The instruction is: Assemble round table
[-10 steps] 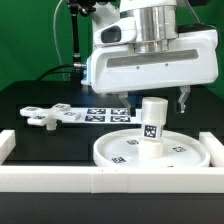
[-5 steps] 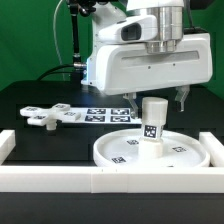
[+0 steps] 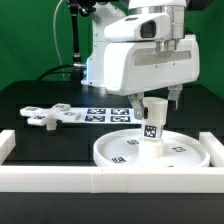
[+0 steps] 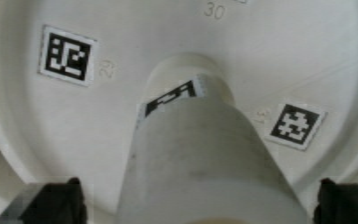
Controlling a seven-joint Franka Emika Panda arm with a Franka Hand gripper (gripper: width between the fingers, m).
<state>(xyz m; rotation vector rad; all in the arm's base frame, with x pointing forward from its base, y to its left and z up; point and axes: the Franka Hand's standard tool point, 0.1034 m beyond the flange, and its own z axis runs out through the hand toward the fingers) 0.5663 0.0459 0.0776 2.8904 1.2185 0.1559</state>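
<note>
Close to the table's front edge, behind the border bar [image 3: 60, 182]: rimmed round disc [image 3: 185, 152], flat. Upright at its centre: short cylindrical leg [image 3: 152, 122]. Over the leg top: gripper [image 3: 158, 102], spread wide, fingers [image 4: 60, 200] flanking it with gaps. Farther back, toward the exterior view's left: cross-shaped foot [image 3: 45, 115].

Green backdrop [image 3: 30, 40] behind; black tabletop [image 3: 20, 102]; white border bars [image 3: 60, 180] in front
</note>
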